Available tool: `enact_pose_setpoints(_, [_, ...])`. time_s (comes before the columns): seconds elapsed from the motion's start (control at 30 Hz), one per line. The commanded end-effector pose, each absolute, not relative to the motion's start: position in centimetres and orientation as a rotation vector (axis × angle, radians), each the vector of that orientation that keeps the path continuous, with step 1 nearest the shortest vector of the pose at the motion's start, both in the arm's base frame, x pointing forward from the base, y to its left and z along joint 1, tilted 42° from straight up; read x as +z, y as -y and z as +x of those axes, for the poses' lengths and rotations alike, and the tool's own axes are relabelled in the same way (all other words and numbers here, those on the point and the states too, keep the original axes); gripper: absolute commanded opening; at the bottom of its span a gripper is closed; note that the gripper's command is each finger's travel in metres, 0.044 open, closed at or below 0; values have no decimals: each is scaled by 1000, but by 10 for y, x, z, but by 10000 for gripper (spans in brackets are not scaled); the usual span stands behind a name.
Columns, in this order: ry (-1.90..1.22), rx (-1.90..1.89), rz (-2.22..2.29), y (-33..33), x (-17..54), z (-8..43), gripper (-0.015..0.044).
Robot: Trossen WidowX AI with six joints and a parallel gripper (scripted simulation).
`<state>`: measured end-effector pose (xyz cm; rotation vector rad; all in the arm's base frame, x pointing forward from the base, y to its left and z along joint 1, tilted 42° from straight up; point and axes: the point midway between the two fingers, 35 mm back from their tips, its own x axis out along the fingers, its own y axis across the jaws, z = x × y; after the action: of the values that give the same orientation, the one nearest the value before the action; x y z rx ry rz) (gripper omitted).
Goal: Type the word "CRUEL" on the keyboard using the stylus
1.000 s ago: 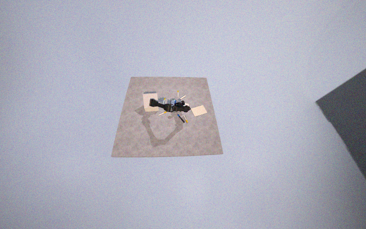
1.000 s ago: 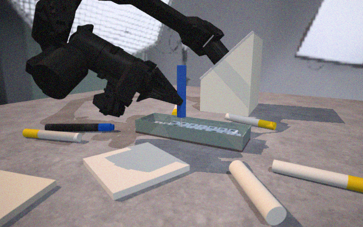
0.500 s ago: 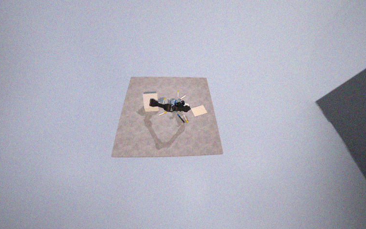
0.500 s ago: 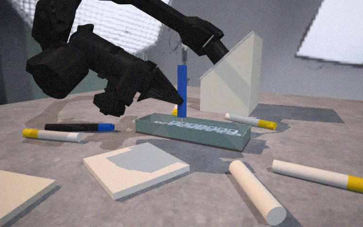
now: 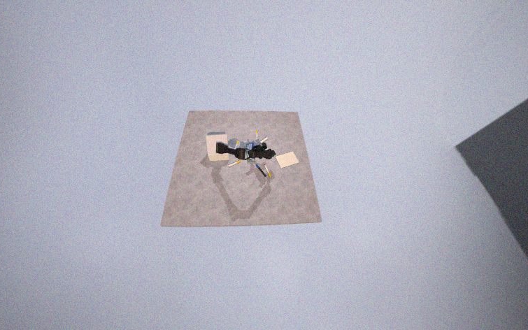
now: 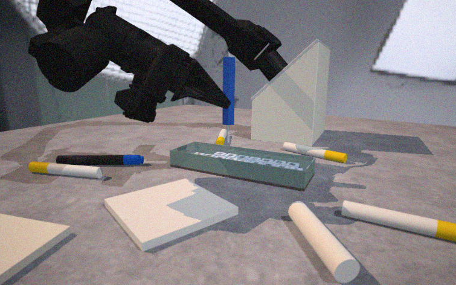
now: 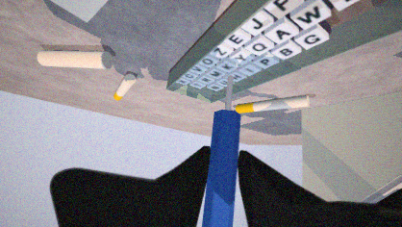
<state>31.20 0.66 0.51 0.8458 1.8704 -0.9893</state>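
Note:
My gripper [image 6: 229, 102] [image 7: 224, 150] is shut on the blue stylus [image 6: 228, 79] [image 7: 223, 161]. The stylus stands upright in the fingers, its thin grey tip pointing down. The keyboard [image 6: 201, 162] [image 7: 202, 53] is a long green tray with rows of white letter keys, in the middle of the desk. In the exterior view the tip ends slightly above the keyboard's far rim. In the wrist view it overlaps the keys near K and I; which key lies under it cannot be told. In the top view the arm covers most of the keyboard.
A black pen with a blue end [image 6: 91, 160] and a white-yellow stick [image 6: 73, 170] lie left of the keyboard. A white slab [image 6: 158, 215] and a thick white rod [image 6: 319, 236] lie in front. A pale wedge block [image 6: 282, 113] stands behind. A stick [image 7: 274, 104] lies beyond the keyboard.

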Motion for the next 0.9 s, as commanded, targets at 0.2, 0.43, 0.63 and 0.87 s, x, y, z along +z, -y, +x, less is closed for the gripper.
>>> enact_pose_setpoints(0.2, [-1869,-993,848,17,28,306,0])
enact_pose_setpoints(0.43, [-1869,-998,853,41,53,295,0])
enact_pose_setpoints(0.63, [-1869,-998,852,44,50,295,0])
enact_pose_setpoints(0.87, [-1869,-999,852,55,38,296,0])
